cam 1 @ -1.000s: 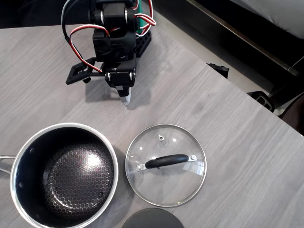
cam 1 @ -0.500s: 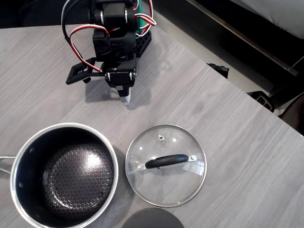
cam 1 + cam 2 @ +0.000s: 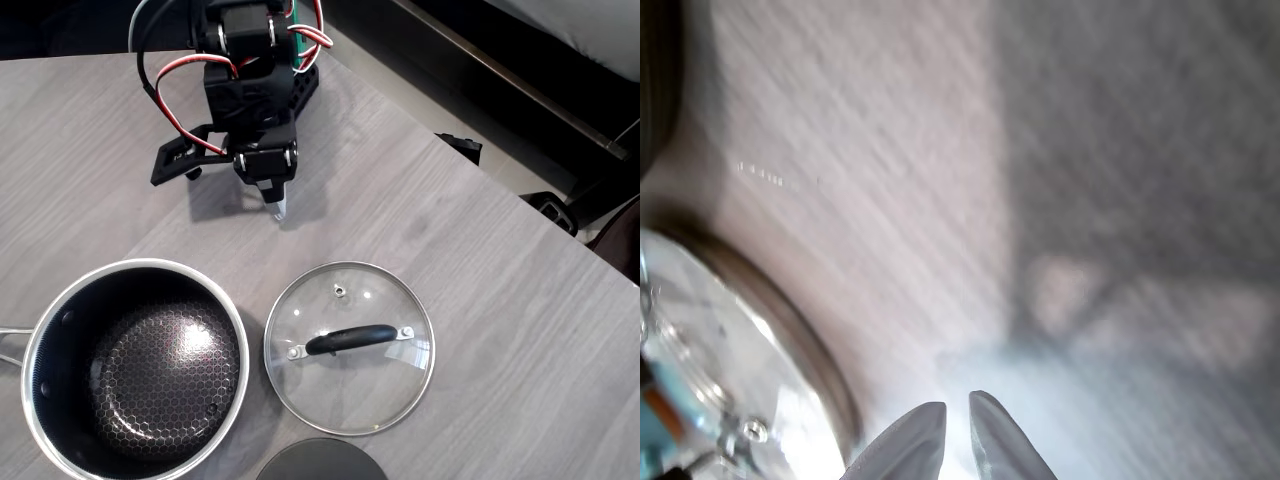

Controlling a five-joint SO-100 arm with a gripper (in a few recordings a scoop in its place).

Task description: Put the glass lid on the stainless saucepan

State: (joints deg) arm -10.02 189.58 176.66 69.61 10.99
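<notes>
Presently, items on the grey wood-grain table (image 3: 480, 260):

Glass lid (image 3: 349, 347): lying flat, black bar handle up, steam vent toward the arm; just beside the saucepan, rims near but apart. In the wrist view its steel rim (image 3: 790, 330) curves through the lower left corner.

Stainless saucepan (image 3: 135, 369): upright, uncovered, dark honeycomb interior exposed, left of the lid in the overhead view.

Dark grey disc (image 3: 320, 460): partly in view at the bottom edge, below the lid.

Claw (image 3: 281, 211): well above the lid in the overhead view, holding nothing. In the wrist view the pale fingertips (image 3: 905, 440) stand nearly together, a thin gap between them.

Change: against the picture of half a second ago, the arm has shifted slightly rightward and swung toward the lid; the wrist view is motion-blurred. Lid and saucepan are unmoved.

Judgement: approach just beginning; the claw must open and reach the bar handle. Nothing of the placing is done.
</notes>
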